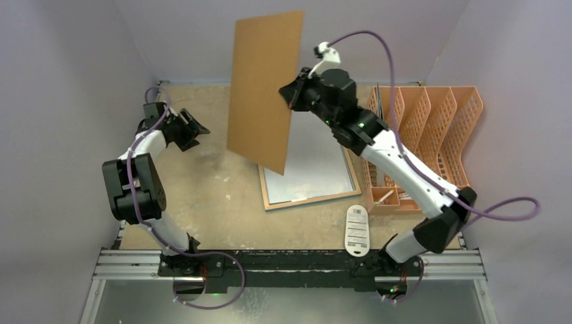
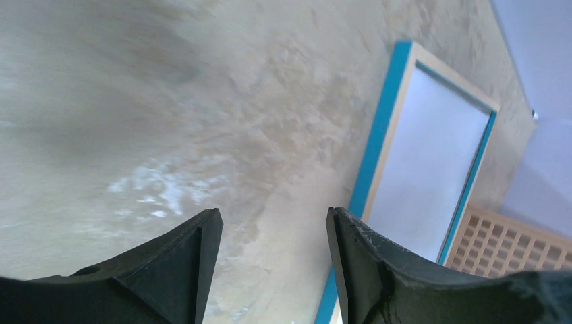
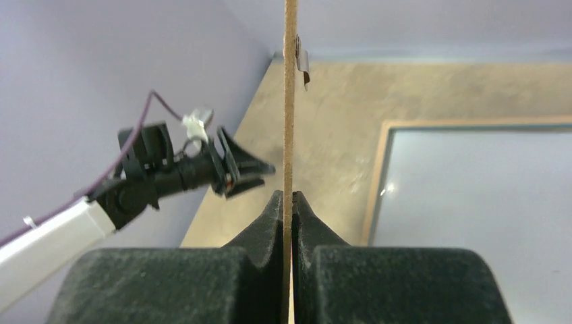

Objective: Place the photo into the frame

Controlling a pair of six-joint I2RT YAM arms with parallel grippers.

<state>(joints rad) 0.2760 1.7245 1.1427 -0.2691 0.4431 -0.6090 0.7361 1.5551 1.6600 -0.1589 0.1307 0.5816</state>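
Observation:
The frame (image 1: 310,200) lies flat right of centre, light wood side up, with its blue edge in the left wrist view (image 2: 379,135). A pale sheet fills its opening; I cannot tell whether it is glass or the photo's white back. No balloon print shows. My right gripper (image 1: 293,91) is shut on the right edge of the plain brown backing board (image 1: 263,94), held upright above the frame's left side. In the right wrist view the jaws (image 3: 290,199) pinch the board edge-on (image 3: 290,101). My left gripper (image 1: 201,130) is open and empty at the left, also seen in its own view (image 2: 274,216).
An orange slotted file organizer (image 1: 432,128) stands at the right, against the frame's right side. A white labelled card-like item (image 1: 357,230) lies near the front edge. A metal tab (image 3: 303,62) sticks out of the board. Lilac walls close in on three sides.

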